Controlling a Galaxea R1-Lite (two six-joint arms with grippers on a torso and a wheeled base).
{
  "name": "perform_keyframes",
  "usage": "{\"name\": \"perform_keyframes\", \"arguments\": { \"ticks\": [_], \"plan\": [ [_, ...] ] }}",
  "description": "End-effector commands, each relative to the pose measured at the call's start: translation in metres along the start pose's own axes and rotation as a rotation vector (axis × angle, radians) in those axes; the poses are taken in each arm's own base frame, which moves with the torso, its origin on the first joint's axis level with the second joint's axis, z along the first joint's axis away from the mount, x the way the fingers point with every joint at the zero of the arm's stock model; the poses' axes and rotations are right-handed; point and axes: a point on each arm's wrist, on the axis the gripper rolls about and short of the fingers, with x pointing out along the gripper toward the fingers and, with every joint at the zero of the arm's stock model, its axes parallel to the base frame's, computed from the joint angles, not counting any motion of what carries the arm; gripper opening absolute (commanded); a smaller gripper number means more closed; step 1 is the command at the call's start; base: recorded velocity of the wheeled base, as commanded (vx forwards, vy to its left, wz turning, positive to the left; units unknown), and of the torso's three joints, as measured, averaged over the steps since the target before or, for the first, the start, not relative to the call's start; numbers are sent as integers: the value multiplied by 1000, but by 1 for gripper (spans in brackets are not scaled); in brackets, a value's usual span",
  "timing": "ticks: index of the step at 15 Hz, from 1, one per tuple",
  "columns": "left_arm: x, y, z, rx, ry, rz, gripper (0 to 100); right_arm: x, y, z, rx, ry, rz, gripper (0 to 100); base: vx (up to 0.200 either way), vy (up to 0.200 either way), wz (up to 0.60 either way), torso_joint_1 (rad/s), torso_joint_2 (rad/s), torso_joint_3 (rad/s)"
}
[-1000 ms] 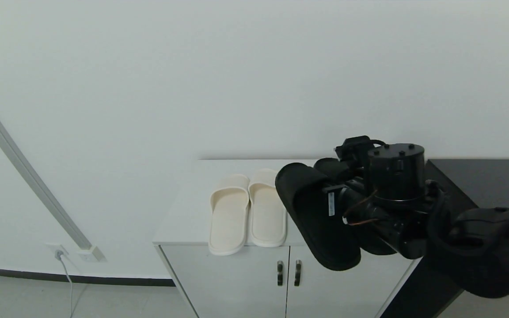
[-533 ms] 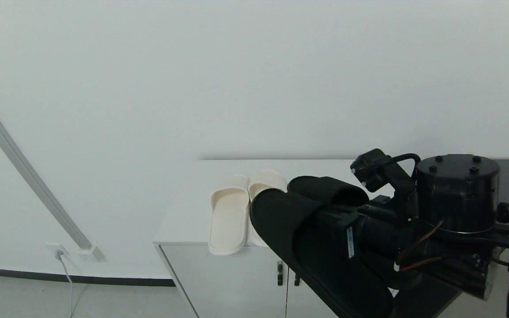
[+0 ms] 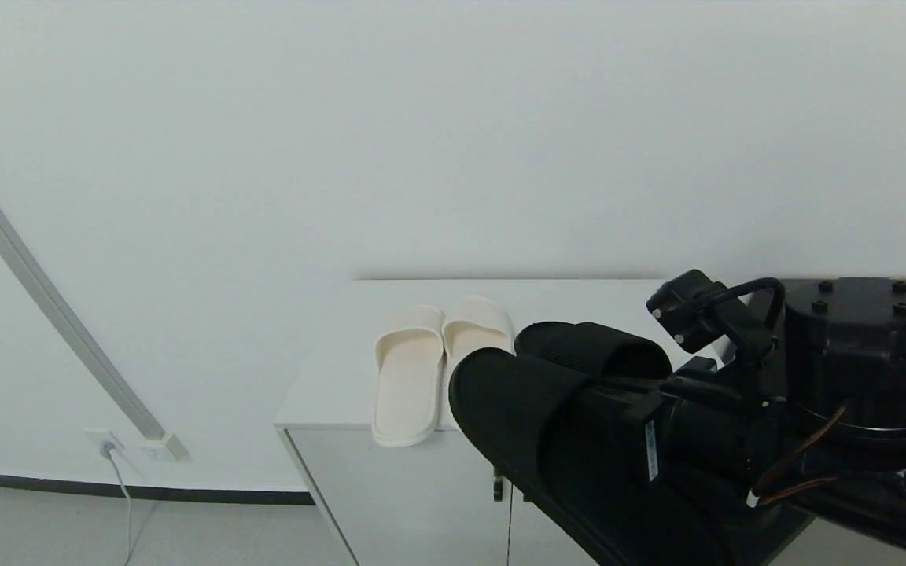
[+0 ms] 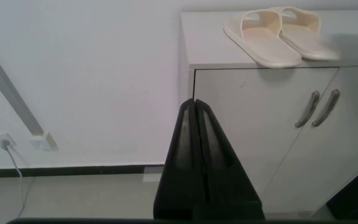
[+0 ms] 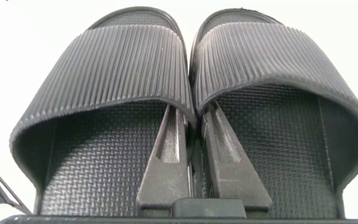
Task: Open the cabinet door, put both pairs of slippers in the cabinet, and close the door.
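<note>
Aloft at near right, pinched by inner walls in right gripper [image 5: 192, 119]: black ribbed rubber slippers [image 3: 535, 401], toes far-left, long axis dropping near-right. Left gripper [image 4: 195, 106] pressed together. Heels of cream slide slippers [image 3: 441, 365] overhanging near edge of white two-door cabinet [image 3: 398, 503], doors shut.

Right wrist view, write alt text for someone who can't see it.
The right gripper is shut on the touching inner edges of two black slippers, held side by side. Their ribbed straps arch over textured footbeds.
</note>
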Motion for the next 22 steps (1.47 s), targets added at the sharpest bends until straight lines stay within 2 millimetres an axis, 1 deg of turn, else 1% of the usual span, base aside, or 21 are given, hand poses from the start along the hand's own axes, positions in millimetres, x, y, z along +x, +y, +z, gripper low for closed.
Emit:
{"name": "perform_keyframes", "arguments": {
  "ticks": [1, 4, 10, 12, 22],
  "plan": [
    [0, 0, 0, 0, 2, -1, 0, 0, 0, 0, 0, -2, 1, 0, -200, 0, 0, -2, 7, 2],
    [0, 0, 0, 0, 2, 0, 0, -1, 0, 0, 0, -2, 1, 0, -200, 0, 0, -10, 2, 6],
    [0, 0, 0, 0, 0, 0, 0, -6, -1, -7, -3, 14, 11, 0, 0, 0, 0, 0, 0, 0],
    [0, 0, 0, 0, 0, 0, 0, -8, -1, -11, -6, 28, 39, 0, 0, 0, 0, 0, 0, 0],
    [0, 0, 0, -2, 2, -1, 0, -10, 0, -15, -9, 40, 61, 0, 0, 0, 0, 0, 0, 0]
  ]
}}
